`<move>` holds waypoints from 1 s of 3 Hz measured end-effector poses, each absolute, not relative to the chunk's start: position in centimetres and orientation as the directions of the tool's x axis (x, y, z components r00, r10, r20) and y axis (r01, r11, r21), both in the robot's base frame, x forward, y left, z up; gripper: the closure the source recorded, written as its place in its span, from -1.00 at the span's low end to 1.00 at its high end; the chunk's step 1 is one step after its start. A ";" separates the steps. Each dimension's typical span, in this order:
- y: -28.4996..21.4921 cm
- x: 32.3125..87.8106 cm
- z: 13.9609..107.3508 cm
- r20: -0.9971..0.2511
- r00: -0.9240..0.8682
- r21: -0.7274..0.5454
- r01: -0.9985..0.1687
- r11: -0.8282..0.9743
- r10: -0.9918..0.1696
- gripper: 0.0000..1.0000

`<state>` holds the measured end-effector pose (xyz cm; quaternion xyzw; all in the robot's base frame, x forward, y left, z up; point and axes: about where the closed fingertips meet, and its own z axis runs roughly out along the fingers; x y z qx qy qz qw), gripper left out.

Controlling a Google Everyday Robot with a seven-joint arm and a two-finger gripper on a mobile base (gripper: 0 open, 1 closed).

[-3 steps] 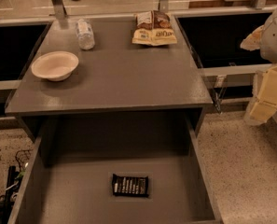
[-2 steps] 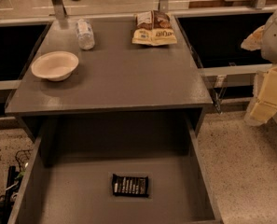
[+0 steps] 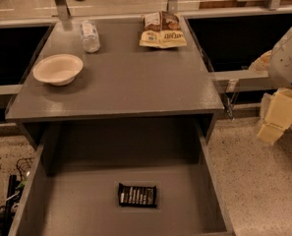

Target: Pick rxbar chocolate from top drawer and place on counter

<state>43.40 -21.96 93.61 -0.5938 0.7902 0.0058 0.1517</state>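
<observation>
1. Black with rows of white lettering, the rxbar chocolate (image 3: 137, 194) lies flat on the floor of the top drawer (image 3: 67, 205). It sits about midway between the side walls, nearer the front edge, and touches no wall.
2. Pulled out, the drawer stands open below the front edge of the grey surface (image 3: 131, 82).
3. On the surface, a pale bowl (image 3: 58, 69) sits upright near the left edge. A clear bottle (image 3: 90, 35) lies toward the back-left corner. A tan-and-brown snack bag rests at the back edge, right of the middle.
4. The hand (image 3: 278, 114) (cream-coloured, below a rounded white arm part) hangs beyond the right edge of the surface, above the speckled floor (image 3: 256, 181). It is well apart from the drawer and the bar, and I cannot tell whether its fingers are apart or together.
</observation>
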 end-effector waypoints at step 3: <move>-21.4 42.9 90.2 -0.309 -0.213 -0.081 -0.965 0.248 -0.927 -1.00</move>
